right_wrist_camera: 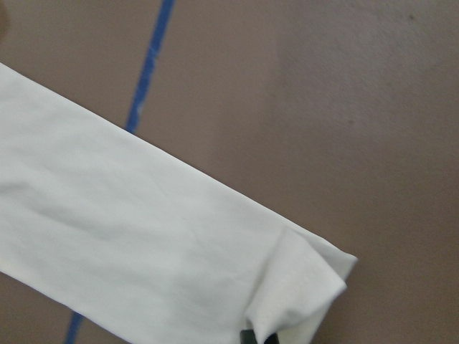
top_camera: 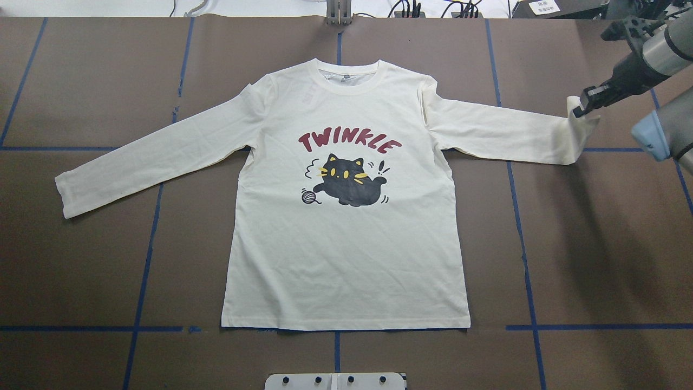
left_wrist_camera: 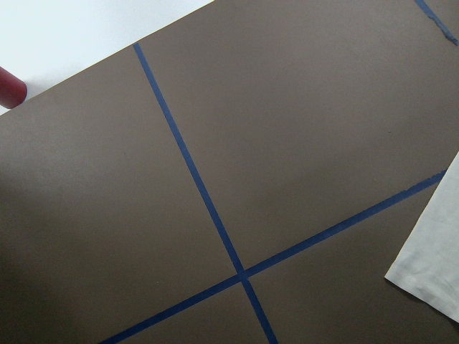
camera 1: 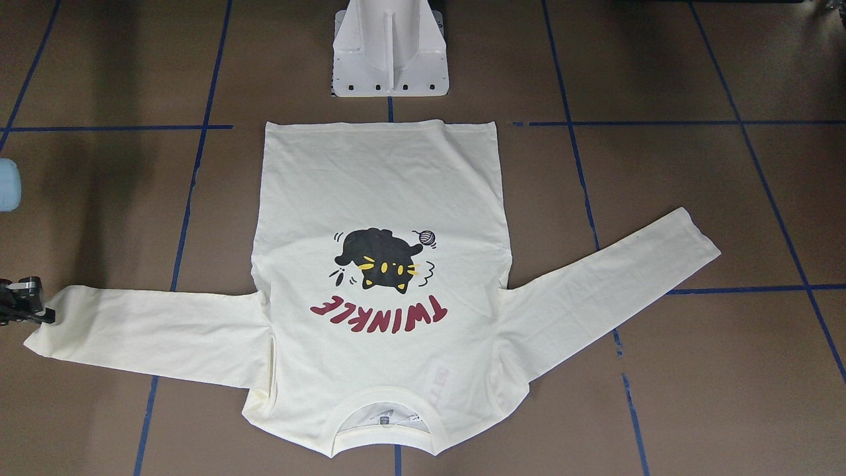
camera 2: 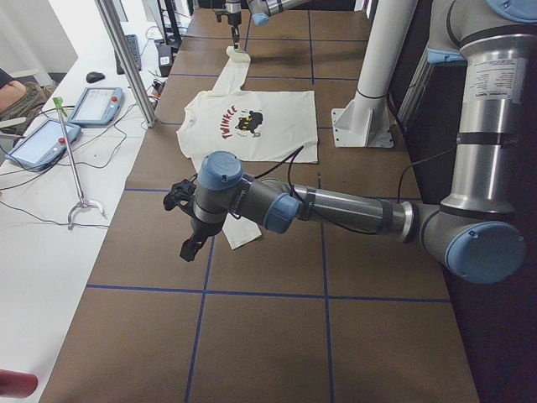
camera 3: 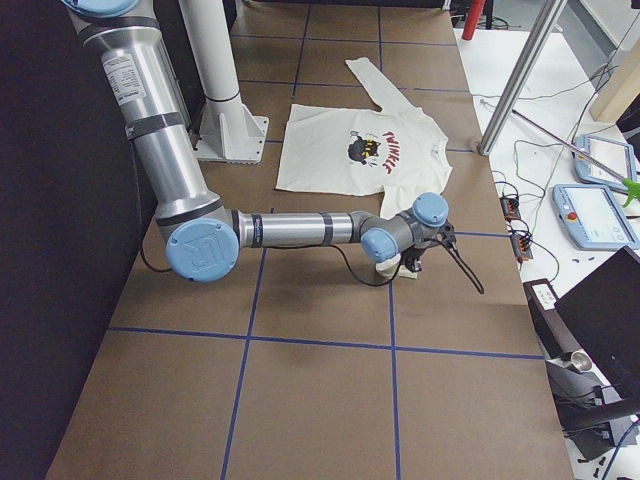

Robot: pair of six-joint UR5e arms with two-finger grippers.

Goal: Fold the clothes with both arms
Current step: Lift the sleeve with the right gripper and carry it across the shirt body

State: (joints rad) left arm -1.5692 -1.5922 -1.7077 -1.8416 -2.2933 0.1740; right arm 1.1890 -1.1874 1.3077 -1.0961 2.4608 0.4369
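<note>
The cream long-sleeved T-shirt (top_camera: 346,249) lies flat, print side up, with its black cat and red "TWINKLE" showing and both sleeves spread out. My right gripper (top_camera: 578,108) is shut on the cuff of one sleeve (right_wrist_camera: 143,236), which is raised and curled off the table. The front-facing view also catches this gripper (camera 1: 39,314), at its left edge. My left gripper (camera 2: 186,250) hovers over bare table just past the other sleeve's cuff (left_wrist_camera: 430,272), apart from it. It shows only in the left side view, so I cannot tell its state.
The white pedestal (camera 1: 390,46) stands at the hem side of the shirt. Blue tape lines (top_camera: 520,233) grid the brown table. A side bench holds teach pendants (camera 2: 96,105) and cables beyond the collar edge, with a metal post (camera 2: 126,59) there.
</note>
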